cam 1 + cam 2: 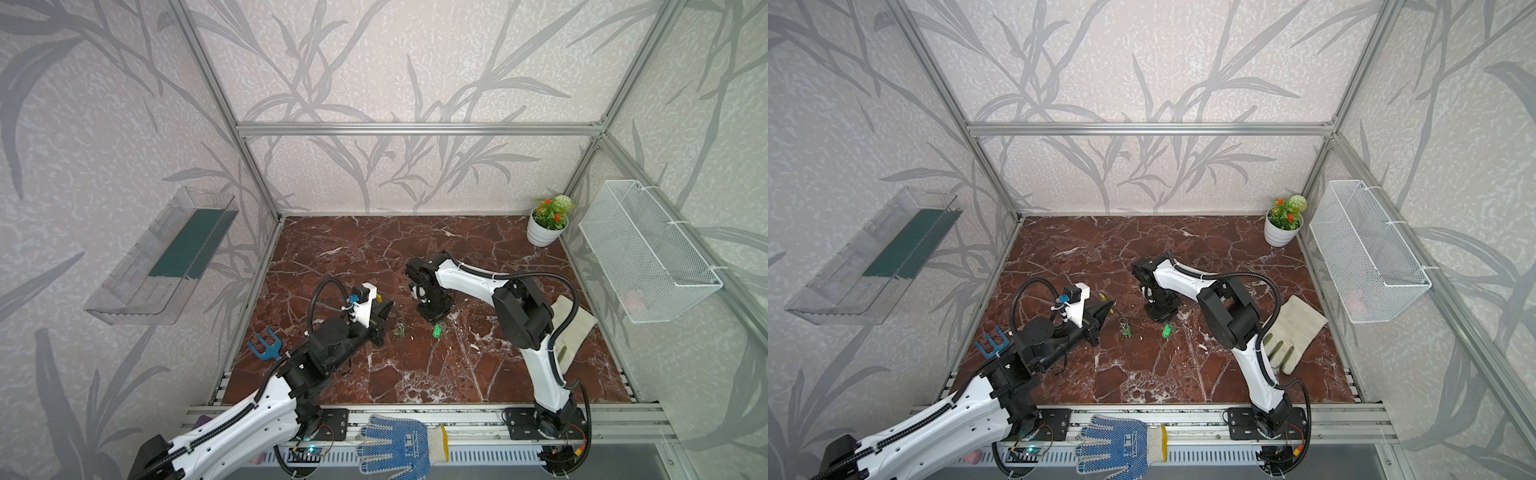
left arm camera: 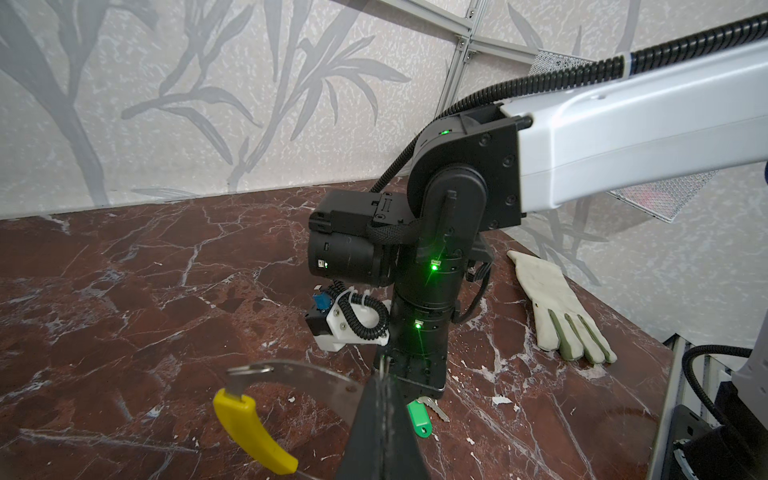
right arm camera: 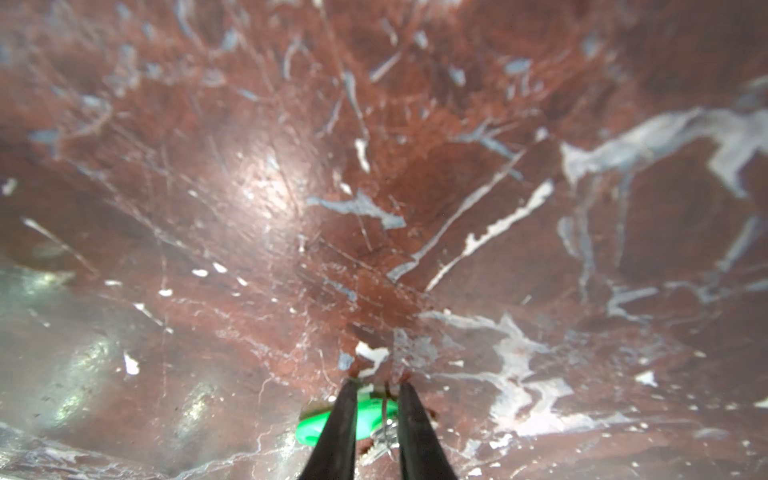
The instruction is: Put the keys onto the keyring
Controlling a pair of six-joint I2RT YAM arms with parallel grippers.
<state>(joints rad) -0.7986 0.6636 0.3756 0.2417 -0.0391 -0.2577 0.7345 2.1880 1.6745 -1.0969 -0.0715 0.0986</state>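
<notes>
Presently, item one: my left gripper [image 2: 384,380], clamped flat on the keyring [image 2: 299,370], carries it off the table [image 1: 374,374] left of the middle with the yellow sleeve [image 2: 253,432] outward, presumably to present the ring toward my other arm; forearm low, wrist level. Item two: my right gripper [image 3: 376,390], wrist bent straight down, jaws narrow astride a green key [image 3: 316,430] near the table's middle; whether they pinch it, I cannot tell. Item three: more keys [image 1: 400,327], loose between both grippers.
</notes>
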